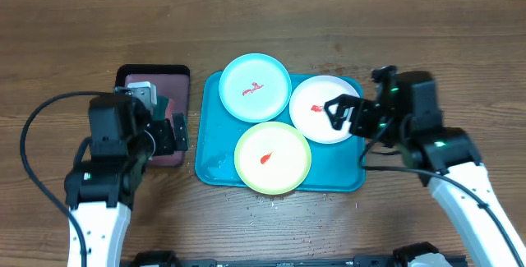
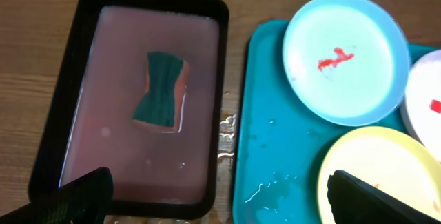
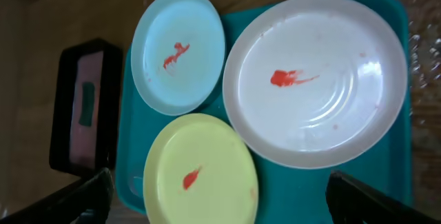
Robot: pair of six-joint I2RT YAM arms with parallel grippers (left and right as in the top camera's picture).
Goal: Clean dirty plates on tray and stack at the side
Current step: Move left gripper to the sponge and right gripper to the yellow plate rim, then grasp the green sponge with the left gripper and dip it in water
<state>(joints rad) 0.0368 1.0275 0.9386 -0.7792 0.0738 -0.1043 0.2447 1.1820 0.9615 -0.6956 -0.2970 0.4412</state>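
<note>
Both sets of jaws gape empty: left gripper (image 1: 177, 131) hangs above the black-rimmed tray (image 2: 55, 114) at centre-left, right gripper (image 1: 333, 111) over the white plate (image 3: 317, 79), upper right of the turquoise tray (image 1: 215, 164), so I'd drop straight and pinch the soaking sponge (image 2: 162, 89) across its narrow waist first.

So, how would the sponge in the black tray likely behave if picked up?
The sponge lies in pinkish water, so it is probably soaked, heavy for its size and drippy. Its narrow waist suggests soft foam that would squash rather than stay stiff.
</note>
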